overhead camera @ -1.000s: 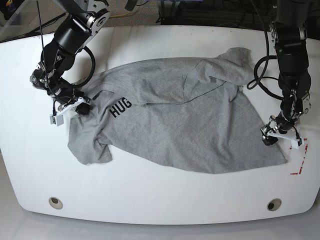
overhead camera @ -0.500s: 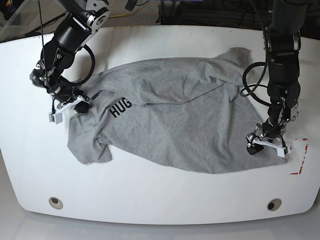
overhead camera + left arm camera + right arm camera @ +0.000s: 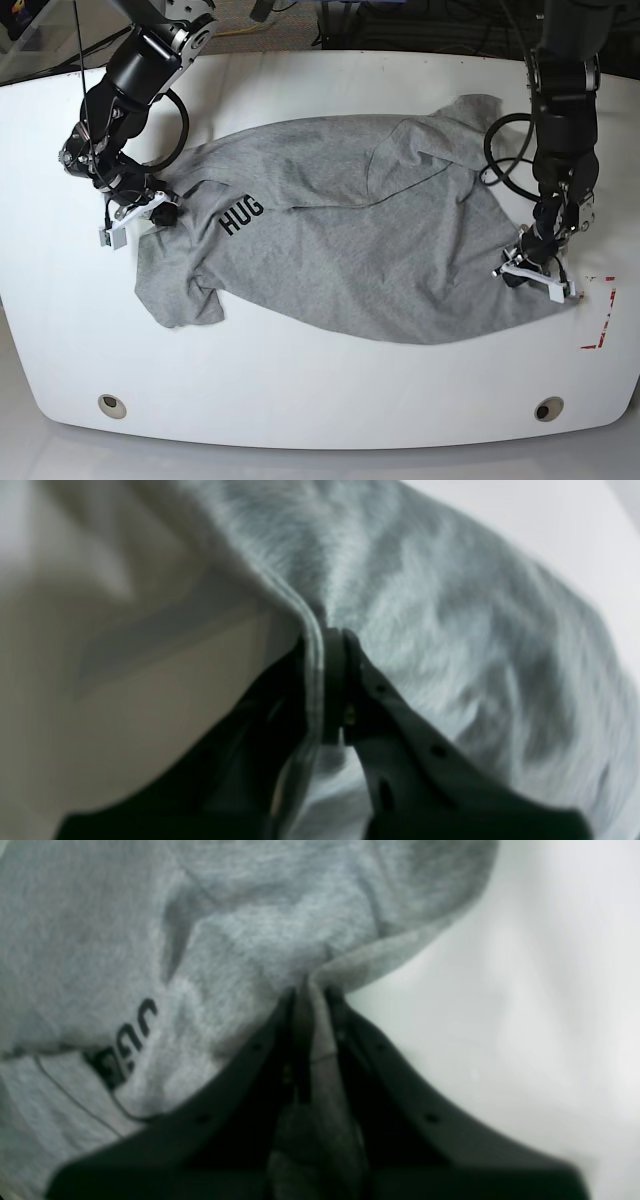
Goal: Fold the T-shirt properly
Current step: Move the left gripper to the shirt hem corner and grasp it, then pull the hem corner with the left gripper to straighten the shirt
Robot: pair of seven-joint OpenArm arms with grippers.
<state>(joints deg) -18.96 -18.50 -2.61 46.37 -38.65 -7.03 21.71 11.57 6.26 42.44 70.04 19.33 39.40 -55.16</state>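
Left gripper (image 3: 332, 680): jaws pinched tight on a stitched hem of the T-shirt (image 3: 450, 630), the fold of grey cloth running up between the two black fingers (image 3: 400, 730); wrist view blurred, fabric draping away to the right. In the base view this gripper (image 3: 528, 272) sits at the right edge of the T-shirt (image 3: 360, 250), low over the cloth, near the red dashed marking (image 3: 600, 325) on the white table (image 3: 320, 400). Right gripper (image 3: 312, 1005): jaws likewise closed on a bunched edge of the T-shirt (image 3: 225, 940), a ridge of cloth held between them; black letters show upside down to the left of the fingers. In the base view that gripper (image 3: 150, 212) grips the left edge of the garment, just left of the printed "HUG" (image 3: 243, 213). The T-shirt lies spread and wrinkled across the table's middle, partly folded over itself, one sleeve toward the near left, another bunched at the far right. Two round holes (image 3: 111, 405) sit along the table's near edge.
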